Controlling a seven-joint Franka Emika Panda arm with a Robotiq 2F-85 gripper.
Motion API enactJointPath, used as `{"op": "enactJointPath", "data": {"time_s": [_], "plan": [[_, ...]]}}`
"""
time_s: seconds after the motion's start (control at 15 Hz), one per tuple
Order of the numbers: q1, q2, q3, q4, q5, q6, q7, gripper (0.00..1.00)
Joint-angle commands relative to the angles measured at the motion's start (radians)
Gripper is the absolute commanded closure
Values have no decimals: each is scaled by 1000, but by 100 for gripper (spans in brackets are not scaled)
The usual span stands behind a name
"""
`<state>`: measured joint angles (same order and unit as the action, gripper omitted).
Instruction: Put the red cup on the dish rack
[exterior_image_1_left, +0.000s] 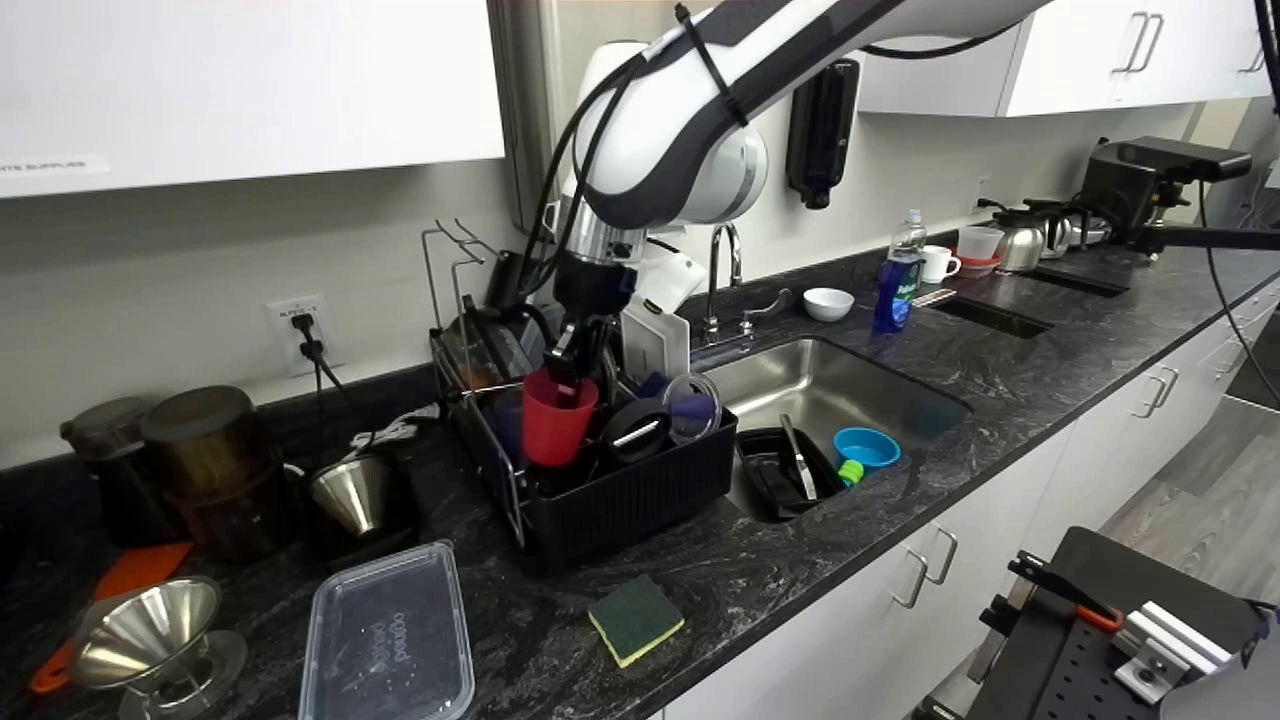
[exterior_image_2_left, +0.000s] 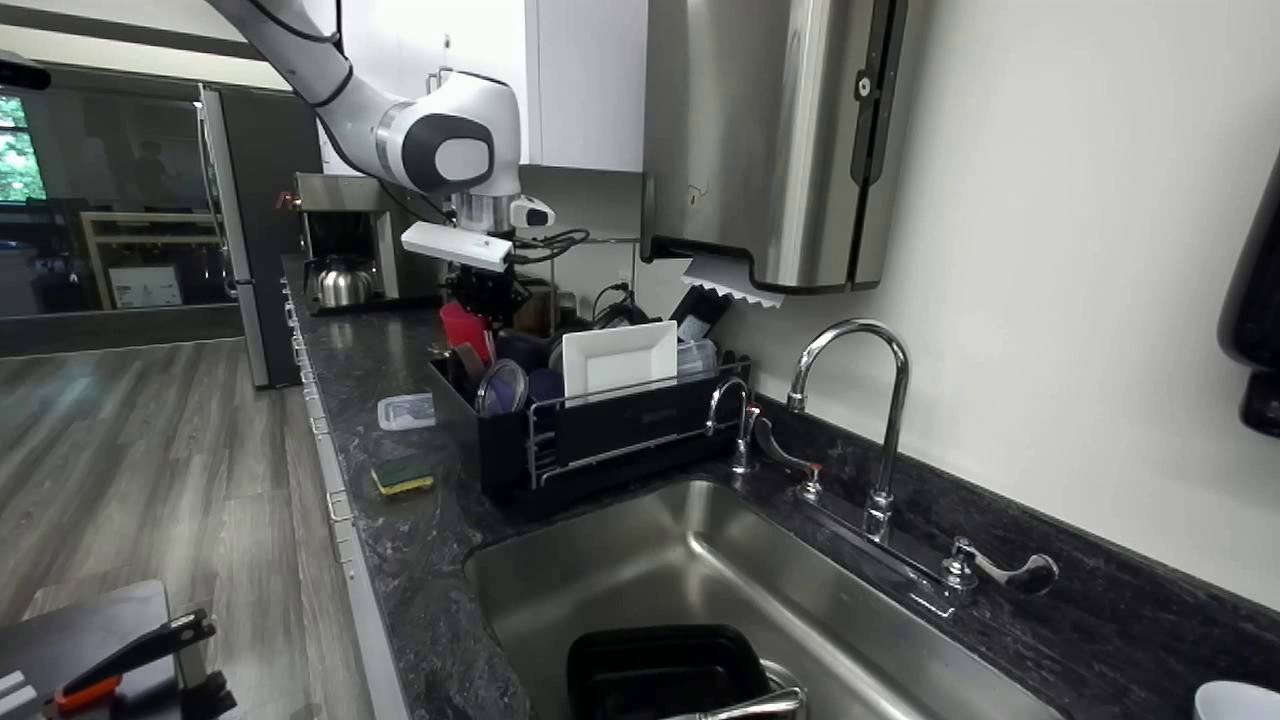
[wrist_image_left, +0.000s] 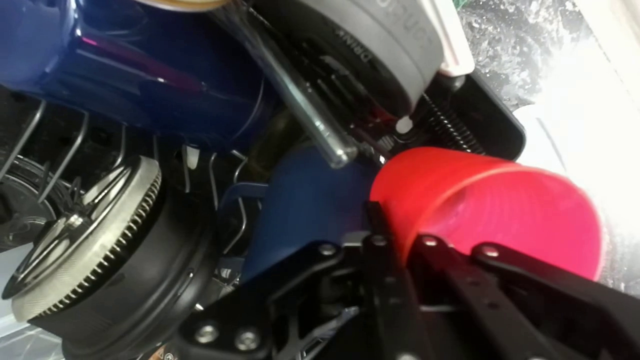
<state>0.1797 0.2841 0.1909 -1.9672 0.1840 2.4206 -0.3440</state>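
In an exterior view, the red cup (exterior_image_1_left: 553, 432), bright, plain and wide-mouthed, is nearly upright at the near left of the dish rack (exterior_image_1_left: 640, 505). My gripper (wrist_image_left: 402, 240) pinches its wall between both jaws. Only that exterior view shows me a blue bowl (exterior_image_1_left: 868, 447) in the sink (exterior_image_1_left: 900, 400).

Dish rack (exterior_image_1_left: 640, 515): floor mostly hidden by contents. Red cup (exterior_image_1_left: 550, 435), at rack: underside hidden; contact with rack cannot be told. Clear plastic container (exterior_image_1_left: 385, 640), beside rack: one end cut off in an exterior view. Travel-mug lid (wrist_image_left: 385, 42), in rack: cut off by wrist view's top edge.
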Motion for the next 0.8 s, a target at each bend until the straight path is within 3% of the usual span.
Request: {"op": "enactJointPath", "data": {"time_s": [0.0,0.73], "plan": [[-17,33,8,36,-39,4,-3,99],[-17,61,8,90,-75,-18,-12,99]]}}
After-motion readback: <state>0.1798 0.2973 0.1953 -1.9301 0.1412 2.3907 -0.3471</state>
